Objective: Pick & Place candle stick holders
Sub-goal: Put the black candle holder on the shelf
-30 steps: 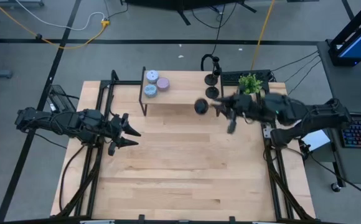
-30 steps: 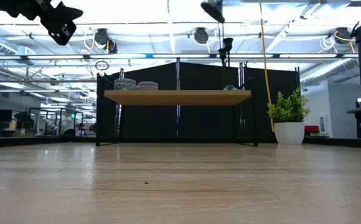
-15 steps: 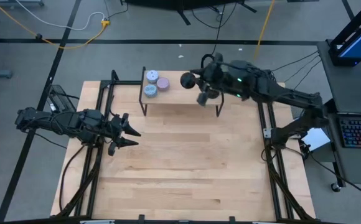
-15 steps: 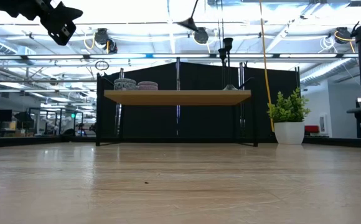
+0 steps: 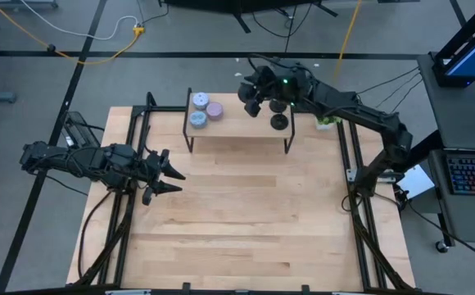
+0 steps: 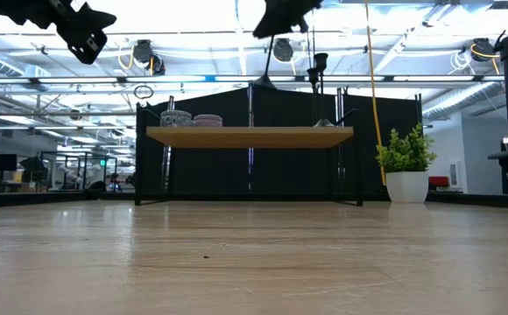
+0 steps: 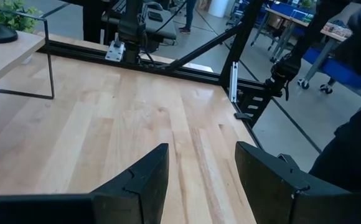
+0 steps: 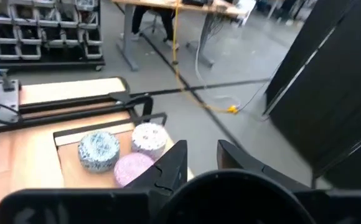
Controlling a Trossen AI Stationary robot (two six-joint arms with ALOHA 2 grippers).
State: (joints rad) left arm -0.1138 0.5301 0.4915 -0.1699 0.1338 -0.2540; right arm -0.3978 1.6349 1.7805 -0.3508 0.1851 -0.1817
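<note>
The right end effector (image 5: 252, 92) hangs above the shelf (image 5: 237, 123) in the upper middle of the high view, fingers narrowed around the upper part of a candle stick holder (image 8: 230, 199). Two more holders stand on the shelf just right of it; the candle tins (image 5: 205, 111) sit at the shelf's left end. The left end effector (image 5: 165, 174), half open and empty, waits at centre left over the table (image 5: 237, 229). The risk I see: lowering off-centre could tip the standing holders or bump the tins.
</note>
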